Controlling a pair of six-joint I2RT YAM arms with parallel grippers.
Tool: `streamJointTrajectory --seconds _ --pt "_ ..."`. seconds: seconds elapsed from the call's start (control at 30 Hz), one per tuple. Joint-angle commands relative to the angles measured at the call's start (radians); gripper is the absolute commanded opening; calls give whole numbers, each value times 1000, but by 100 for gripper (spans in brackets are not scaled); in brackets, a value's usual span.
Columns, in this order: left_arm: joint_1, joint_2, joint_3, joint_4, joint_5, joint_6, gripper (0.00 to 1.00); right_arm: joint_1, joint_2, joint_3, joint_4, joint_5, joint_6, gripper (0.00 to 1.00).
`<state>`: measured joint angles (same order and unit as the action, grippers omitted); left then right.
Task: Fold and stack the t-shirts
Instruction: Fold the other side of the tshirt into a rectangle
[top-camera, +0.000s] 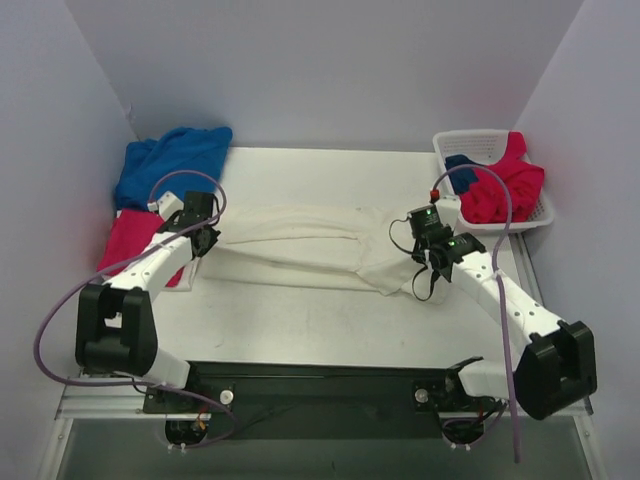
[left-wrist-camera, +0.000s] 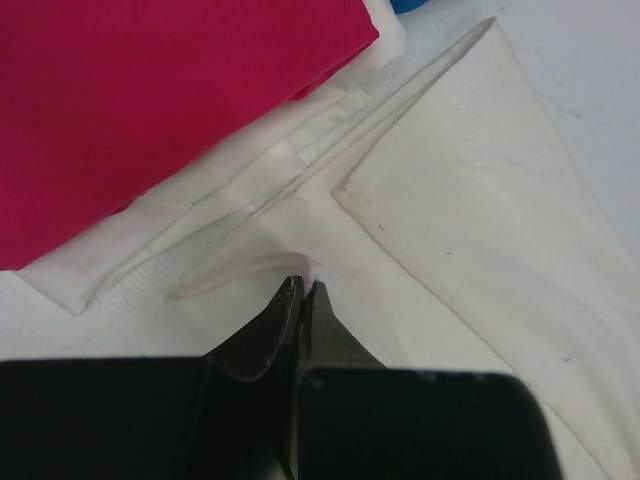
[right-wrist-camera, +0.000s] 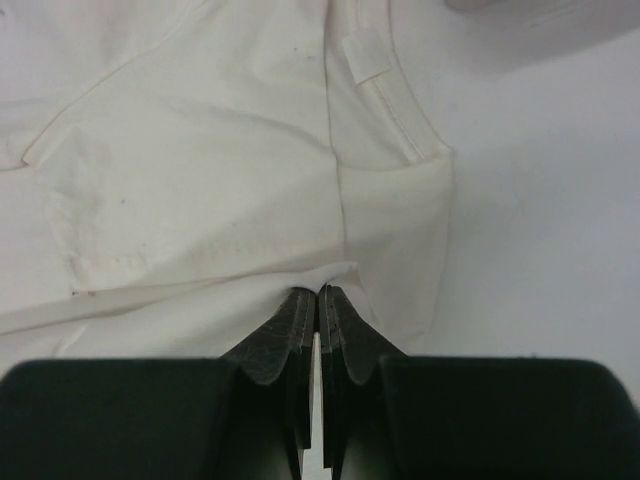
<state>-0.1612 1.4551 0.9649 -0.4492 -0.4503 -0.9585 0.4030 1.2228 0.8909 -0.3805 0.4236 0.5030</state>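
Cream-white t-shirt (top-camera: 300, 245) flat between left gripper (left-wrist-camera: 303, 288) and right gripper (right-wrist-camera: 319, 295), each clamped on its edge.

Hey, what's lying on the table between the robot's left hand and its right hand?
The cream-white t-shirt spans that stretch, pinched by the left hand and right hand; the top view shows it.

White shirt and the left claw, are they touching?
Touching. The left wrist view shows the left gripper pinching a fold of the white shirt between its shut fingertips.
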Motion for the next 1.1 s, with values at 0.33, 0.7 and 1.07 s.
streamJointTrajectory --seconds 0.33,0.7,1.07 --pt "72 203 175 69 -19 6 0 -124 222 178 114 -115 -72 0" --pt "100 353 267 87 28 23 0 -151 374 289 123 -149 -73 0" --pt "103 467 386 176 139 138 52 -199 474 379 118 -160 -89 0"
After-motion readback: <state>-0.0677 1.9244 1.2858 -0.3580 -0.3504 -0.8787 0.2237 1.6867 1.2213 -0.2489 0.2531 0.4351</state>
